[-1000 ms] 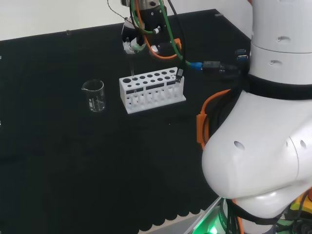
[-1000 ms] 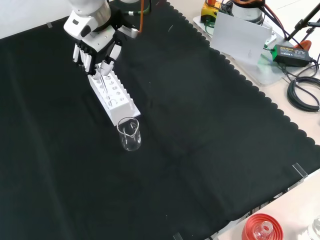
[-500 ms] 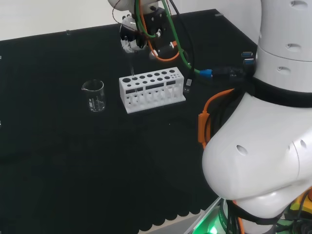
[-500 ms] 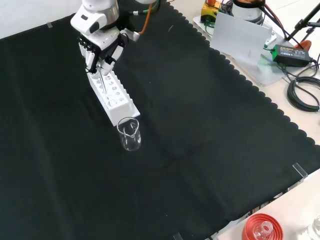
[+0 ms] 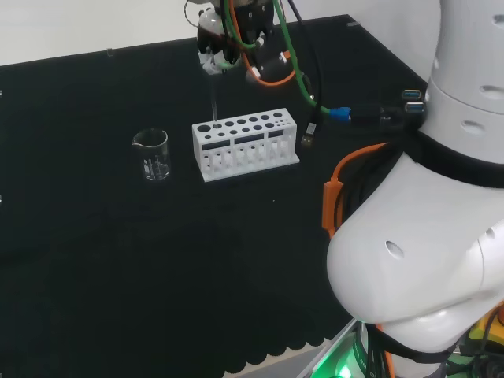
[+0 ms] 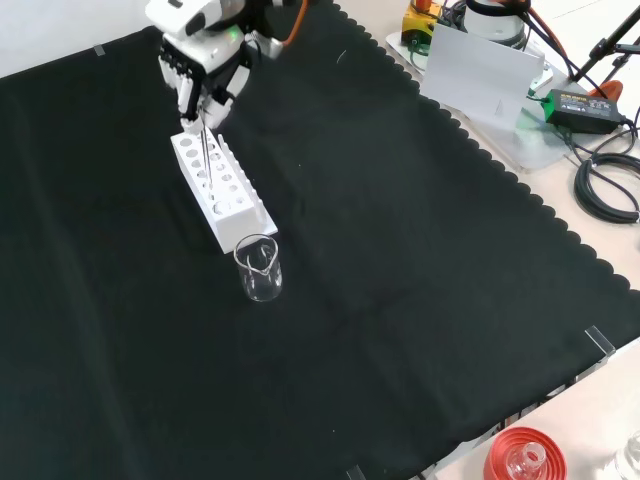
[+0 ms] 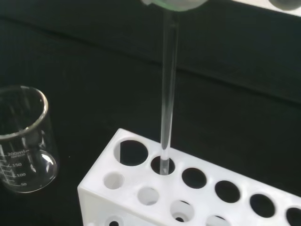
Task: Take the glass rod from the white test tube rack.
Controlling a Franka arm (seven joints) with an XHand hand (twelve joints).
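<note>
Pinching the top of the glass rod, the hand hangs above the far end of the white test tube rack in the front view, its fingers curled down around the rod's upper end. The rod stands nearly upright, and in the wrist view its lower tip sits just inside a hole in the rack's back row, the second hole from the end nearest the beaker, so it is mostly raised but not clear of the rack. In the head view the rod shows as a thin pale line running from the hand down to the rack's left end. The rack rests on the table, whose black cloth covers most of the surface. The clear glass beaker stands upright just beside the rack's near end in the front view and to the rack's left in the head view, apart from it.
</note>
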